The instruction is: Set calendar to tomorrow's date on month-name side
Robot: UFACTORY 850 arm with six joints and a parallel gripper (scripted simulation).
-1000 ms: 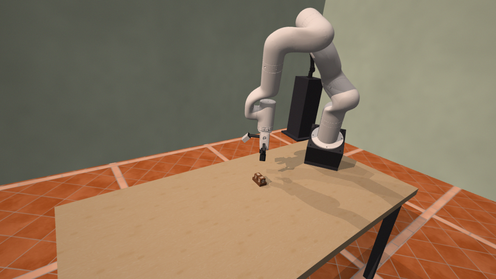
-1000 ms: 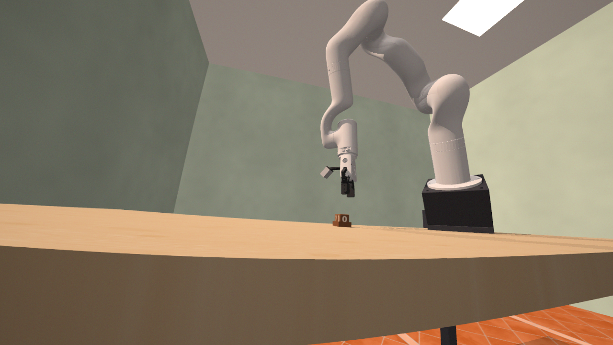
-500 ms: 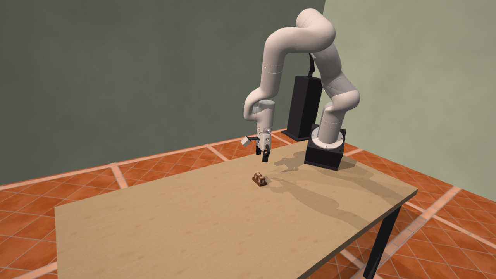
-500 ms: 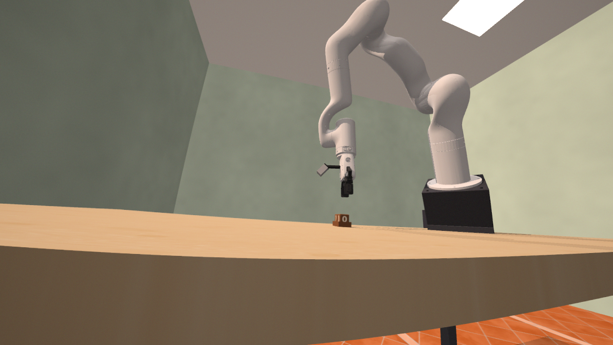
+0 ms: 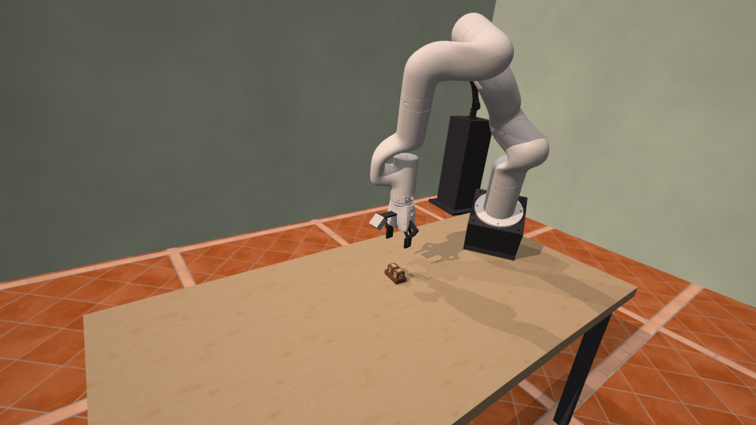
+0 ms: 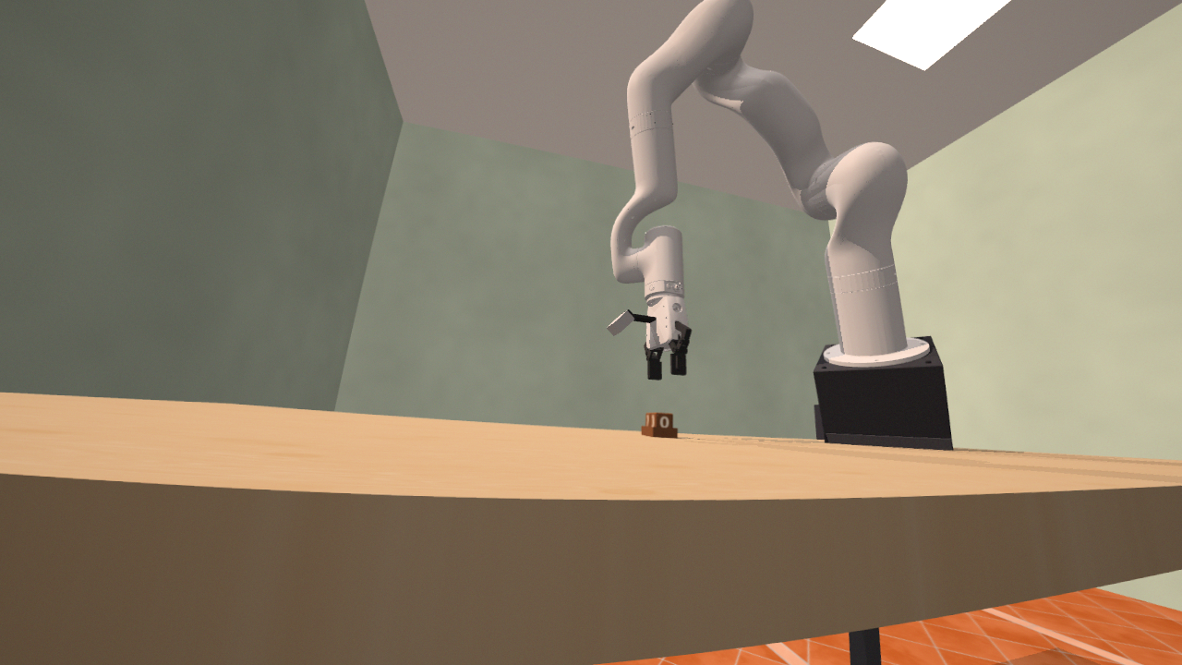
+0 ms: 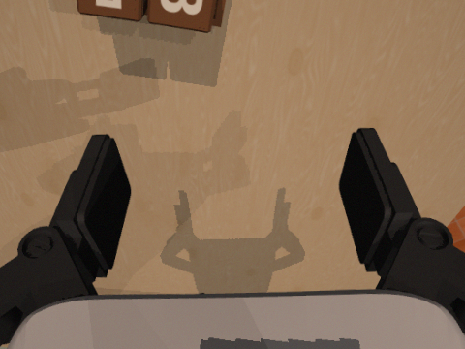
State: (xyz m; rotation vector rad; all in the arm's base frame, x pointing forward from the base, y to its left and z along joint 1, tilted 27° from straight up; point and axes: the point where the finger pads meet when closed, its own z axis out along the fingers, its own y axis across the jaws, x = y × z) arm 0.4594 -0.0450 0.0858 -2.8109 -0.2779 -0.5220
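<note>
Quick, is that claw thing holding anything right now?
Gripper: open, holding nothing, above the table.
</note>
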